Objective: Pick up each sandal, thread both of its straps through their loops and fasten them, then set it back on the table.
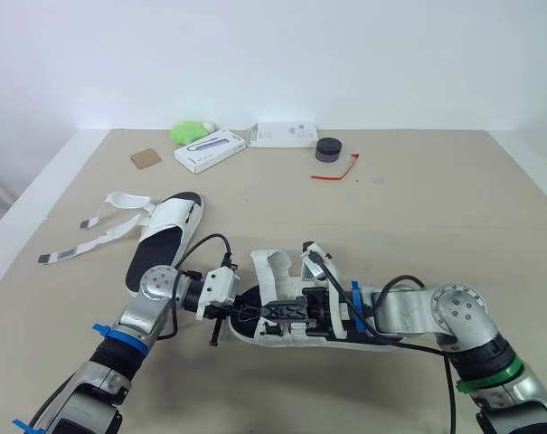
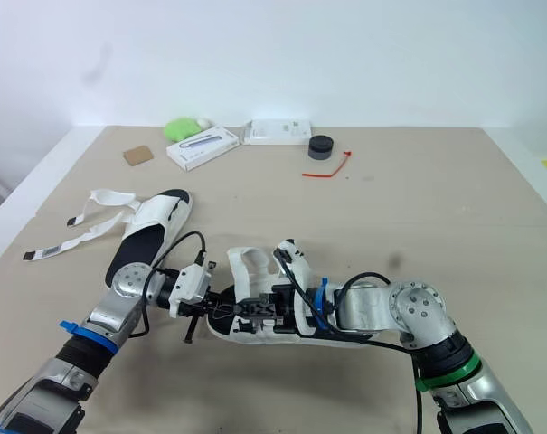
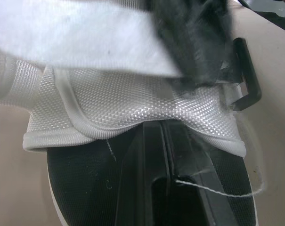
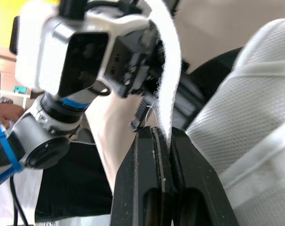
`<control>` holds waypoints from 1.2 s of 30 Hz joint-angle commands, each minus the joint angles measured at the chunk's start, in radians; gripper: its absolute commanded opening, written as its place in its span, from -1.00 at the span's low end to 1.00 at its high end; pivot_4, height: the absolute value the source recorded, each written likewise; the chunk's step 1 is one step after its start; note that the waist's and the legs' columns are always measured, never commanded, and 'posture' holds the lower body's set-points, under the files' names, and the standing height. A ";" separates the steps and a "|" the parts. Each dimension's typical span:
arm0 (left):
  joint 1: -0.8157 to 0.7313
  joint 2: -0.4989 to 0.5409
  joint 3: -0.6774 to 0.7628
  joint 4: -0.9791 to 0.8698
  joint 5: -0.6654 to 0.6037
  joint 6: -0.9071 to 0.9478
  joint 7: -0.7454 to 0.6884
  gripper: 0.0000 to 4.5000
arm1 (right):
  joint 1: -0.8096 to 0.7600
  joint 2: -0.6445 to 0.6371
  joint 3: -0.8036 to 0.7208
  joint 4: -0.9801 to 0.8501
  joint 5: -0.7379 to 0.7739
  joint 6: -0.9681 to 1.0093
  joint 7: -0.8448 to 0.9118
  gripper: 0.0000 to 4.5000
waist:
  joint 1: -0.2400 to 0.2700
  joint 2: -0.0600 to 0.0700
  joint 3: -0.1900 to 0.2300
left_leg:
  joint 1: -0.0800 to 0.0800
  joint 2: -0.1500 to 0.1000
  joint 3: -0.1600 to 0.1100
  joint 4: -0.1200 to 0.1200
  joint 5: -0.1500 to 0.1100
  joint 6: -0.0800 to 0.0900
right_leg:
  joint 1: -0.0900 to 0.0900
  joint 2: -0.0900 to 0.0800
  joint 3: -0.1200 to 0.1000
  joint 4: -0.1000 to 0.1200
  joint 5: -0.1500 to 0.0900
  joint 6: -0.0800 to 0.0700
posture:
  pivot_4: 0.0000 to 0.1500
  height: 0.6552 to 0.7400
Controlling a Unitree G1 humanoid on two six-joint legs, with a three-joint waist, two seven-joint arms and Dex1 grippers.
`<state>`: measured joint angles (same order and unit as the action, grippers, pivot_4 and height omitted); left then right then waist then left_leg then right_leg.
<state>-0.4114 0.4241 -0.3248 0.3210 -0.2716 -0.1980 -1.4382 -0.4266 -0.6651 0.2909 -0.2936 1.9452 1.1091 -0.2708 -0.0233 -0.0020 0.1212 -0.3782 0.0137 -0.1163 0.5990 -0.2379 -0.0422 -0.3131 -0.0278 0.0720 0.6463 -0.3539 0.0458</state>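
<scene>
The near sandal [image 1: 275, 269] is held between both grippers at the near middle of the table [image 1: 418, 208]. Its white strap [image 4: 168, 70] is pinched in the clenched right gripper [image 4: 163, 136], probably for feeding through the black loop [image 3: 246, 70]. The left gripper [image 1: 235, 307] is set at the sandal's left end, seemingly as a brace; whether it is clenched cannot be told. The other sandal [image 1: 169, 226] lies far left with its straps loose.

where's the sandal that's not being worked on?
Head views: the other sandal lies on the table, robot's left, straps splayed leftward, beyond the near sandal at front centre.
</scene>
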 commanded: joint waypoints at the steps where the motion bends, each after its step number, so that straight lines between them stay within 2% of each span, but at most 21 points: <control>1: 0.098 0.032 -0.141 0.099 0.136 0.073 -0.039 -1.00 | -0.023 -0.010 0.015 -0.057 -0.041 0.035 0.063 -0.96 | 0.000 0.000 0.000 | 0.000 0.000 0.000 0.000 0.000 0.000 | 0.000 0.000 0.000 0.000 0.000 0.000 | 1.00 1.00; 8: 0.090 0.018 -0.135 0.091 0.128 0.095 -0.029 -1.00 | -0.016 0.028 0.004 -0.075 -0.183 0.008 0.108 -0.96 | 0.000 0.000 0.000 | 0.000 0.000 0.000 0.000 0.000 0.000 | -0.001 0.000 0.000 0.000 -0.001 0.000 | 1.00 1.00; 20: 0.105 0.024 -0.135 0.067 0.124 0.111 -0.020 -1.00 | -0.035 0.046 -0.007 -0.064 -0.363 0.074 0.262 -0.96 | -0.001 0.001 0.000 | 0.000 0.001 0.000 0.000 0.000 0.000 | -0.001 0.001 0.000 0.000 -0.001 0.000 | 1.00 1.00; 25: 0.111 0.027 -0.137 0.055 0.122 0.118 -0.014 -1.00 | -0.031 0.091 -0.016 -0.026 -0.374 0.091 0.238 -0.96 | -0.001 0.001 0.000 | 0.001 0.002 0.000 0.000 0.000 0.000 | -0.001 0.002 0.000 0.000 -0.001 0.000 | 1.00 1.00; 30: 0.116 0.033 -0.138 0.047 0.119 0.125 -0.013 -1.00 | -0.046 0.127 -0.048 0.037 -0.283 0.106 0.219 -0.96 | -0.002 0.002 0.000 | 0.002 0.002 0.000 0.000 0.000 0.000 | -0.001 0.002 0.000 0.001 0.000 0.000 | 1.00 1.00; 36: 0.119 0.037 -0.137 0.042 0.118 0.128 -0.009 -1.00 | -0.055 0.151 -0.054 0.053 -0.306 0.129 0.211 -0.96 | -0.003 0.003 -0.001 | 0.002 0.003 0.000 -0.001 0.000 0.000 | -0.001 0.003 0.000 0.001 -0.001 -0.002 | 1.00 1.00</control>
<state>-0.3960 0.4514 -0.3240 0.2820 -0.2720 -0.1440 -1.4217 -0.4732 -0.5452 0.2240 -0.2428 1.6389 1.2408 -0.0527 -0.0261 0.0008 0.1203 -0.3759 0.0168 -0.1165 0.5981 -0.2382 -0.0417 -0.3139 -0.0244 0.0721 0.6473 -0.3549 0.0440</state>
